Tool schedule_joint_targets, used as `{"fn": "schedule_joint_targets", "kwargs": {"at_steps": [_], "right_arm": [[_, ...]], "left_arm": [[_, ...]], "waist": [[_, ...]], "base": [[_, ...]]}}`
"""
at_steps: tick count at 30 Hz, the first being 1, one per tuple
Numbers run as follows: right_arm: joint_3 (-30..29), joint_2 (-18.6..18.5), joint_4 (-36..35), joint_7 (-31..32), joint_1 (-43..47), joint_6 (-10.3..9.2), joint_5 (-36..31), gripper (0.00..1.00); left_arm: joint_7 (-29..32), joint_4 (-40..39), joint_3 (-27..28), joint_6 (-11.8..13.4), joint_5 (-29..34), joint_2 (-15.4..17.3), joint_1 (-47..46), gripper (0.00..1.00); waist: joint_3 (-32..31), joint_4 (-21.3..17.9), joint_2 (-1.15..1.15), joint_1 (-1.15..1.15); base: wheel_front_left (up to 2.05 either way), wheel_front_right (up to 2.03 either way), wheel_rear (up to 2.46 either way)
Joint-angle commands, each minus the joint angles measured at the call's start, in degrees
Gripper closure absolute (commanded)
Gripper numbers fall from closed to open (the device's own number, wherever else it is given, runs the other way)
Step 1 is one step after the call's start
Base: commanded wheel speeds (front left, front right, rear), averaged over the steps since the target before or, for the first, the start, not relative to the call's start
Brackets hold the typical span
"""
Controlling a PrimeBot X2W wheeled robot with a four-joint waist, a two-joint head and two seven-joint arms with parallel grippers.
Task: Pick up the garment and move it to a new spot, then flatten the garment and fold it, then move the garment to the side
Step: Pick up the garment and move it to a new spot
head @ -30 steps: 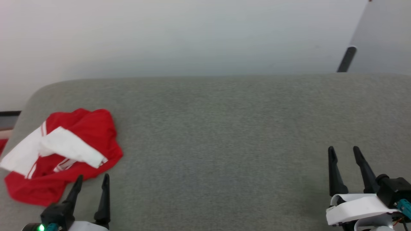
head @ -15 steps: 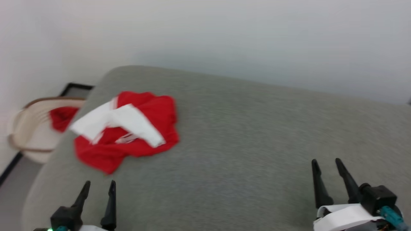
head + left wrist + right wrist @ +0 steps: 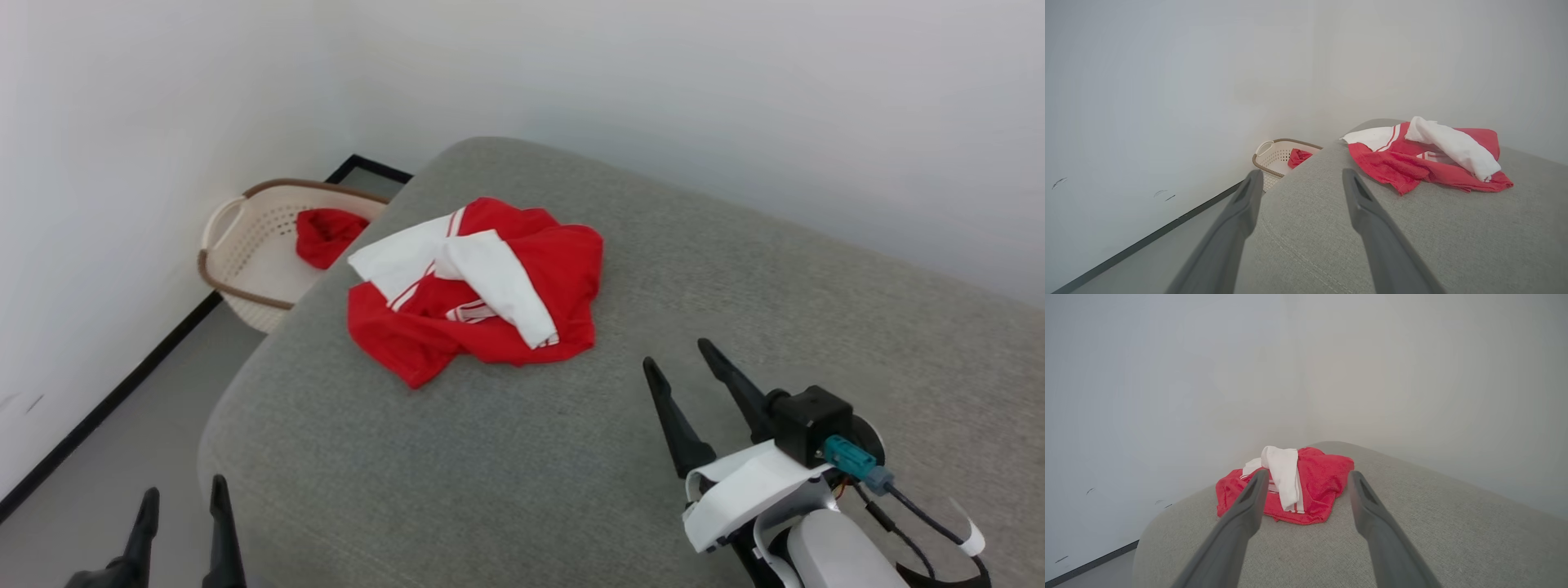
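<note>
A red garment (image 3: 478,294) with white sleeves lies crumpled in a heap near the far left corner of a grey padded surface (image 3: 571,474). The right gripper (image 3: 676,354) hangs over that surface near the heap, its jaws spread wide and empty. The left gripper (image 3: 184,487) is off the near left edge, above the floor (image 3: 122,457), its jaws also wide and empty.

A pinch on the loose white sleeve lying on top would likely lift one layer and leave the rest trailing. The heap sits close to the edge, so a sideways drag could slide it off. A pale basket (image 3: 237,261) stands on the floor beside that corner, holding another red cloth (image 3: 326,235) that could be mistaken for the target. White walls (image 3: 122,163) close in behind.
</note>
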Motion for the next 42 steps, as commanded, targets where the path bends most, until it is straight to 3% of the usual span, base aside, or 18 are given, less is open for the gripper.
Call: {"fn": "schedule_joint_targets", "kwargs": {"at_steps": [1, 11, 17, 21, 27, 36, 39, 42], "right_arm": [[0.54, -0.08, 0.47, -0.05, -0.53, 0.02, 0.37, 0.00], [1.58, -0.07, 0.31, -0.05, 0.36, 0.02, 1.54, 0.00], [-3.67, -0.07, -2.50, -0.05, 5.90, 0.02, -0.46, 0.00], [-5.00, 0.00, -5.33, -0.06, 7.82, 0.02, -2.12, 0.00], [-6.47, -0.09, -8.32, -0.06, 6.18, 0.02, -4.46, 0.00], [-7.67, -0.08, -12.11, -0.06, 4.89, 0.02, -3.72, 0.00], [-7.67, -0.01, -12.98, -0.05, 4.78, 0.02, -3.43, 0.00], [-7.74, -0.01, -13.65, -0.05, 4.75, 0.02, -3.15, 0.00]], "left_arm": [[0.00, -0.50, 0.09, 0.37, 0.56, -0.43, 0.52, 0.00], [0.00, -0.33, -2.03, 0.15, 1.59, -1.99, -0.11, 0.00], [-0.01, 4.33, -7.93, -0.92, 2.79, 1.66, -6.13, 0.00], [0.00, 7.60, -11.23, -1.02, -0.33, 5.89, -13.03, 0.00], [0.00, 14.09, -18.94, -0.99, -6.13, 15.50, -26.48, 0.00], [0.60, 27.31, -36.81, -0.98, -18.77, 26.74, -44.51, 0.00], [3.43, 31.30, -43.33, -0.98, -24.00, 29.35, -48.51, 0.00], [10.32, 34.28, -50.19, -0.98, -30.42, 31.57, -50.83, 0.00]], "waist": [[0.45, 0.67, 0.00, 0.00], [0.08, 0.09, 0.00, 0.00], [-1.30, -2.11, 0.00, 0.00], [0.90, -7.90, 0.00, 0.00], [7.76, -16.54, 0.00, 0.00], [14.24, -25.37, 0.00, 0.00], [15.19, -27.49, 0.00, 0.00], [15.71, -29.19, 0.00, 0.00]], "base": [[-0.35, -0.35, -0.35], [-0.11, -0.11, -0.11], [0.00, 0.00, 0.00], [0.00, 0.00, 0.00], [0.00, 0.00, 0.00], [0.00, 0.00, 0.00], [0.00, 0.00, 0.00], [0.00, 0.00, 0.00]]}}
